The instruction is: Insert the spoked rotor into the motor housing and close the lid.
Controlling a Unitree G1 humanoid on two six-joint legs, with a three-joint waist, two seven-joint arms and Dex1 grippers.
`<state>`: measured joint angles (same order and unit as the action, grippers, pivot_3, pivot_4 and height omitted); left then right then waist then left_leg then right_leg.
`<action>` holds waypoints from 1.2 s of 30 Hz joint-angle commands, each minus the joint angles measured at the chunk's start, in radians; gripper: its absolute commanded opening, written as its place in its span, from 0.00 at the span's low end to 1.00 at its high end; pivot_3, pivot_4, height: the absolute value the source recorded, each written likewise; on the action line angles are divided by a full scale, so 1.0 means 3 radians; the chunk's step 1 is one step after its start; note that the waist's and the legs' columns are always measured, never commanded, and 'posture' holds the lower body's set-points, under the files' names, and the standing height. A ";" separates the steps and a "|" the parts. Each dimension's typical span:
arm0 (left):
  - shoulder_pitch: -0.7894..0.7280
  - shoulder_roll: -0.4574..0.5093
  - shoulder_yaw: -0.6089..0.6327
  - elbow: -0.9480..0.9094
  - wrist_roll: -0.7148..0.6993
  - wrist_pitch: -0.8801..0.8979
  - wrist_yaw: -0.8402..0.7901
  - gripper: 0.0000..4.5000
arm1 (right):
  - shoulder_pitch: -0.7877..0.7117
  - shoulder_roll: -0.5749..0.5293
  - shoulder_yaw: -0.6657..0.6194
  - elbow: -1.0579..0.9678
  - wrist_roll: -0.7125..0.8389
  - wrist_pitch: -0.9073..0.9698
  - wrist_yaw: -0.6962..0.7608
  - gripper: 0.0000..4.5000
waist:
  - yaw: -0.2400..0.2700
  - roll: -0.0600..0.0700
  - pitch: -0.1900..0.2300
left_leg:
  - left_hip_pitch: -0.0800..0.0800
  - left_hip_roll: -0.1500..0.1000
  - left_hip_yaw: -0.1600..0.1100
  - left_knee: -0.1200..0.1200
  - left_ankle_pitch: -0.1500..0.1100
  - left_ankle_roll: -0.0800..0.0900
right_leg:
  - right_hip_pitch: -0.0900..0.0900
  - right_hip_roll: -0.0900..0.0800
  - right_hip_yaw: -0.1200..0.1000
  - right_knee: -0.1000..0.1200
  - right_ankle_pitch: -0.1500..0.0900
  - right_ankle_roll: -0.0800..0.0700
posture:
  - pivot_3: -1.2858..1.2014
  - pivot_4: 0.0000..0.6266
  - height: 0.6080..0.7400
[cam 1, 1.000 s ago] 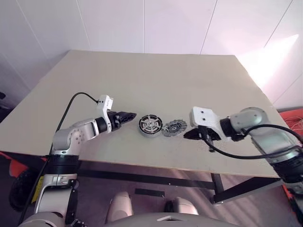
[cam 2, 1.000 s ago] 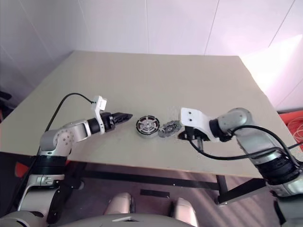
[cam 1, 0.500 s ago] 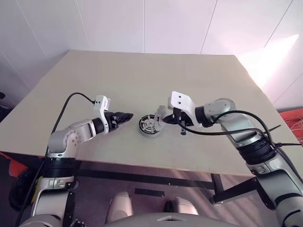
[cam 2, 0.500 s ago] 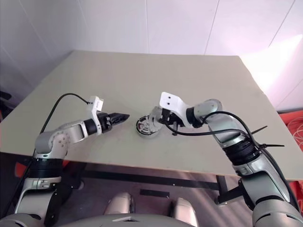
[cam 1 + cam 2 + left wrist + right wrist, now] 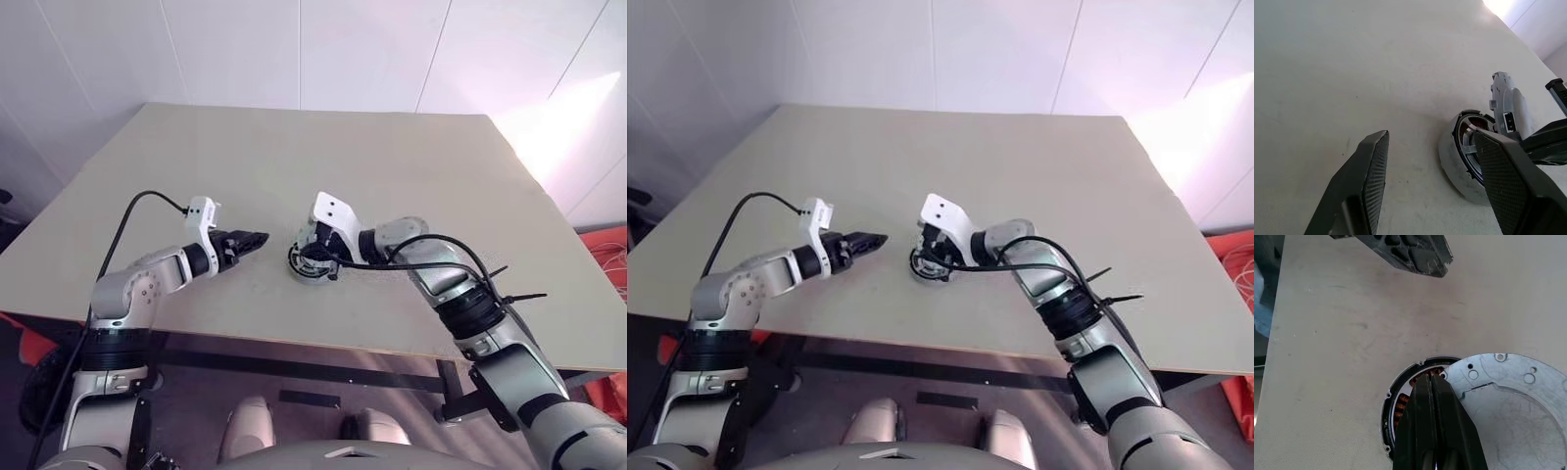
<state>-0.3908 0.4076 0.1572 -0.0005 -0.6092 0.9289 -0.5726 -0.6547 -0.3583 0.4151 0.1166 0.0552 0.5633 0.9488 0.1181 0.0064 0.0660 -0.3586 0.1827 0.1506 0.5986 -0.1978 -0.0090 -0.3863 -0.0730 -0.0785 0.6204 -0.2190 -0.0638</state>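
Note:
The motor housing sits near the table's front edge, a little left of centre. The lid is swung over it and covers most of the opening, so only a crescent of copper windings shows. My right gripper is shut, with its tips pinching the lid's edge above the housing. It holds the lid. My left gripper hovers open to the left of the housing, apart from it, fingers empty. The spoked rotor is hidden under the lid and gripper.
The beige table stretches far behind and to both sides of the housing. Its front edge runs close below the work spot. A white wall stands behind the table.
My right arm swept left and carried the lid from lying flat beside the housing to being held tilted over it. The left gripper stayed about where it was, open.

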 commanded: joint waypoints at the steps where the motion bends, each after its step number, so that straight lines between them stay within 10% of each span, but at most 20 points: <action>1: -0.0029 0.0054 0.0076 -0.0119 -0.0048 0.0003 0.0003 0.65 | 0.0008 0.0019 -0.0059 -0.0039 0.0006 -0.0015 -0.0063 0.00 | 0.0000 0.0000 0.0000 | 0.0000 0.0000 0.0000 0.0000 0.0000 0.0000 | 0.0000 0.0000 0.0000 0.0000 0.0000 0.0000 | 0.52 0.00 1.00; 18: -0.0075 -0.0008 0.0004 -0.0040 -0.0038 -0.0012 -0.0042 0.65 | -0.0060 -0.0224 -0.0807 -0.0773 0.0750 0.0243 0.0144 0.00 | 0.0009 0.0000 0.0000 | 0.0000 0.0000 0.0000 -0.0002 0.0000 -0.0001 | 0.0000 0.0000 0.0000 -0.0002 -0.0001 0.0003 | 0.52 0.00 1.00; 36: -0.0132 0.0048 0.0067 -0.0105 -0.0173 0.0193 -0.0127 0.65 | -0.0173 -0.0102 -0.0843 0.1042 0.0279 -0.0766 -0.0156 0.00 | -0.0002 0.0000 0.0000 | -0.0027 -0.0001 0.0000 -0.0002 0.0008 -0.0013 | -0.0023 0.0000 0.0000 0.0000 0.0001 -0.0003 | 0.52 0.00 1.00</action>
<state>-0.4142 0.4101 0.1520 0.0162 -0.6278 0.9771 -0.6018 -0.6919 -0.3939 0.1722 0.4525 0.1342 0.3540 0.8929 0.1176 0.0063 0.0660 -0.3667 0.1822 0.1507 0.5979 -0.1953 -0.0128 -0.3934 -0.0730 -0.0786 0.6203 -0.2186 -0.0647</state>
